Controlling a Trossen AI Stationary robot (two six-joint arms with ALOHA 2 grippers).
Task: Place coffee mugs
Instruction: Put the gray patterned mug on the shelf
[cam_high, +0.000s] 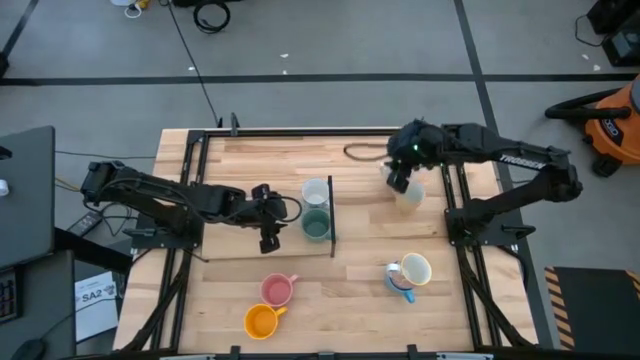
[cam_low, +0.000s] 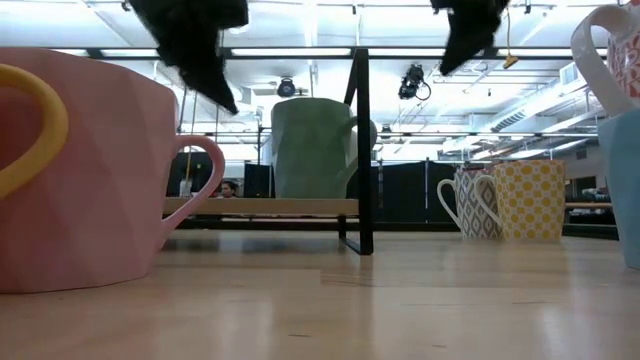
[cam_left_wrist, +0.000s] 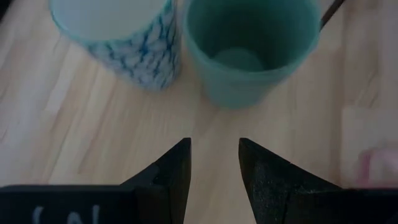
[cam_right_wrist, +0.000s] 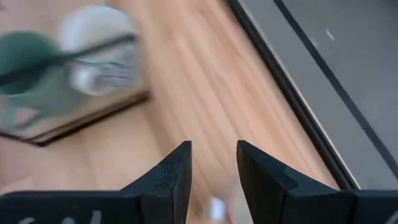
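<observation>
nearest, empty parted left tool (cam_left_wrist: 214, 163) faces the teal-green ceramic mug (cam_left_wrist: 249, 50) parked on the wooden shelf (cam_high: 360, 240), probably just placed; right tool (cam_right_wrist: 213, 163) empty, parted.

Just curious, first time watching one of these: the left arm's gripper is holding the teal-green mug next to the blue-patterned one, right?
Not quite. The left gripper holds nothing: in the left wrist view its fingers stand open over bare wood, short of the teal-green mug, which does stand beside the blue-patterned mug.

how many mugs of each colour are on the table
pink mug: 1
orange mug: 1
teal-green mug: 1
white mug with blue pattern: 1
cream mug: 1
blue mug: 1
grey patterned mug: 1
yellow patterned mug: 1
total: 8
</observation>
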